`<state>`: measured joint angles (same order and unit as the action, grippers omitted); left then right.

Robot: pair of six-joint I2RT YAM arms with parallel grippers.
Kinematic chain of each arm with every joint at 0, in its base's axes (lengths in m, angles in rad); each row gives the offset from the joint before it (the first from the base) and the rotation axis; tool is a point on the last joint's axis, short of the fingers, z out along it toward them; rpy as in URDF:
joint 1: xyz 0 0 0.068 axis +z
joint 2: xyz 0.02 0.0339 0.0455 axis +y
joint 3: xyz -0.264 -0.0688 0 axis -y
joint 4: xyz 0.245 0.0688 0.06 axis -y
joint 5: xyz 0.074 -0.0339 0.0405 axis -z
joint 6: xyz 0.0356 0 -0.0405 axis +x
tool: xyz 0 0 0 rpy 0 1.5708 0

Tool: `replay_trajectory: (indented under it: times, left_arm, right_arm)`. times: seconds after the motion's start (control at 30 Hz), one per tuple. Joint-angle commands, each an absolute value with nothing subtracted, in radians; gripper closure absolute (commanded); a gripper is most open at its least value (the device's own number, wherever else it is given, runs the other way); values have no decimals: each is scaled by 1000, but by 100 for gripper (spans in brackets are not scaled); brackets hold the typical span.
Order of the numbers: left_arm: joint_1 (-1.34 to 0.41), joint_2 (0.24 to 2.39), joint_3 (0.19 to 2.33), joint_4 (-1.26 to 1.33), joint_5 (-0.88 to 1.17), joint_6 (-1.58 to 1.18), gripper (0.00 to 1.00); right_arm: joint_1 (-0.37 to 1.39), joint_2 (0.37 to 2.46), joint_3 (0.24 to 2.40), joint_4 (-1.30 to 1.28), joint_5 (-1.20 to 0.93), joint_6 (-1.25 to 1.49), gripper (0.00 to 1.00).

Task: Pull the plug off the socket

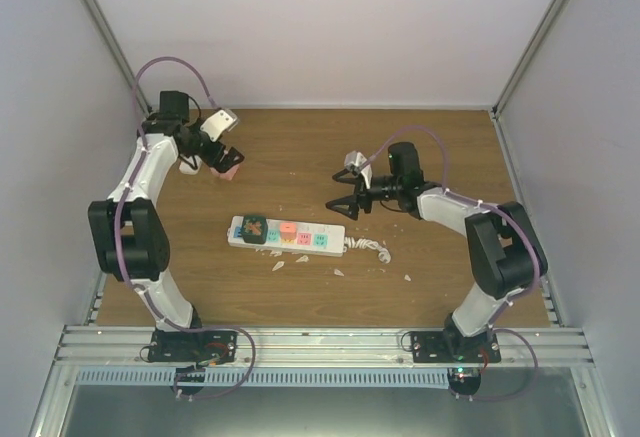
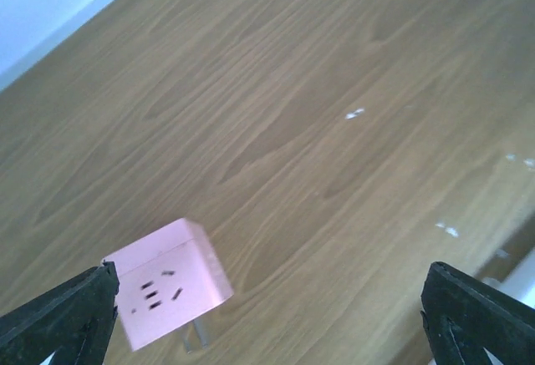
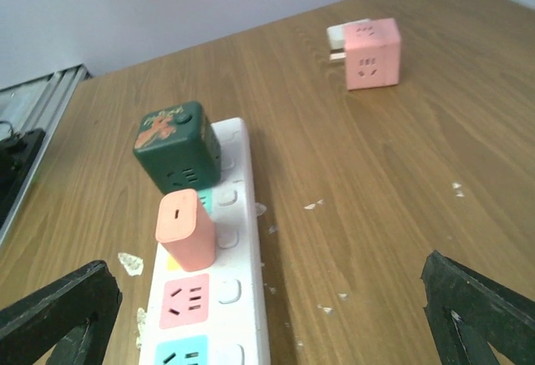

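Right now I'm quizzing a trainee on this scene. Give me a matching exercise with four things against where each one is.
Things:
1 green cube
2 orange plug
3 pink cube
4 cord

Places:
A off the strip, on the table
B coiled at the strip's end
C in the strip, nearer the cord
D in the strip, farther from the cord

Pairs: 1-D, 2-C, 3-A, 4-B
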<state>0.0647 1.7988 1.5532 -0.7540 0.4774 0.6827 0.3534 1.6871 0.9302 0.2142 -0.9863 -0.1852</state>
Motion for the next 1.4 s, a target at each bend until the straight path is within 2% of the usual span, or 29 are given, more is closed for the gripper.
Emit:
replay_trajectory:
  times: [0.0,0.27,0.4,0.6,0.93,1.37]
  left_arm:
    - [41,1701,1457,-760,636,852,1]
    - [-60,1581,1326,-835,710,1091,4]
    - [-129,1561,1266,-873,704,1166,8]
    - [-237,1556,1193,-829,637,1173,15]
    - [-367,1575,1109,-733,521,1190,32]
    - [-416,1589,1063,-695,452,1201,46]
  right_arm:
    - [404,1725,976,68,-995,-353,0]
    - [465,1748,993,-75,-895,-501,0]
    - [473,1746,972,-125,-848,-572,2]
    - [514,1758,963,-153,-813,-624,4]
    - [569,1794,963,-98,-757,-584,10]
    - [600,1847,949,-10,-736,-527,21]
